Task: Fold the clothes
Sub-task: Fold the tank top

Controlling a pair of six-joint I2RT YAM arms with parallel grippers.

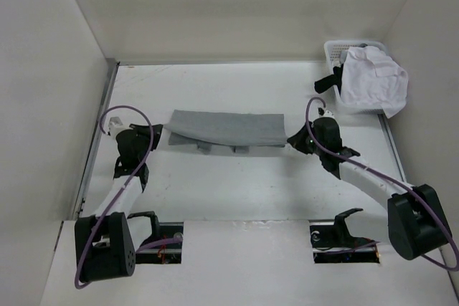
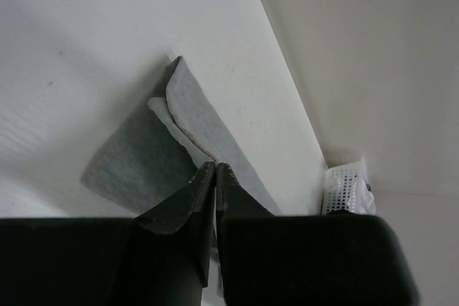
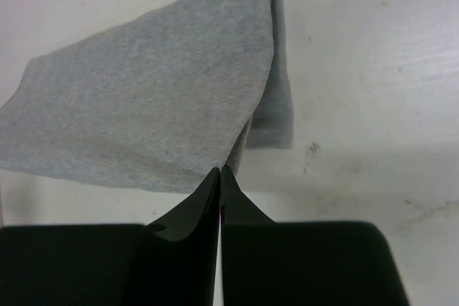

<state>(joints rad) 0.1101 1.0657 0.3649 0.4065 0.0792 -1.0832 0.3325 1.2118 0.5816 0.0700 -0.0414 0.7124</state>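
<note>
**Two-armed pinch on a half-folded grey T-shirt: likely faults and materials**

Left end effector: jaws nearly closed with a slight gap, nipping the thin edge of the T-shirt at its 9 o'clock end. Right end effector: closed tight, with a point of grey cloth running into its tips at the garment's 3 o'clock end. The T-shirt lies mid-worktop as a long band spanning the two arms. Its upper layer is lifted off the lower one along the held edge.

Likely faults, judged from this pose:
- (a) Each grip takes only a sliver of fabric, so a pull outward toward 9 or 3 o'clock may draw the knit free and drop one end.
- (b) If the arms travel at unequal pace or height, the lifted layer would land askew and the fold line would run crooked.
- (c) The lower layer is unweighted, so drag from the upper layer could slide or bunch it.
- (d) Two small flaps peep from beneath the 6 o'clock edge, probably sleeve parts, and may end up sticking out.

Materials: the T-shirt is a soft, matt, light-grey knit of fine heathered grain. It is limp and hangs in a shallow curve between the grips. The worktop is smooth, hard and white, faintly scuffed. At 1 o'clock stands a white perforated plastic basket holding a crumpled white shirt, well apart from the work.
</note>
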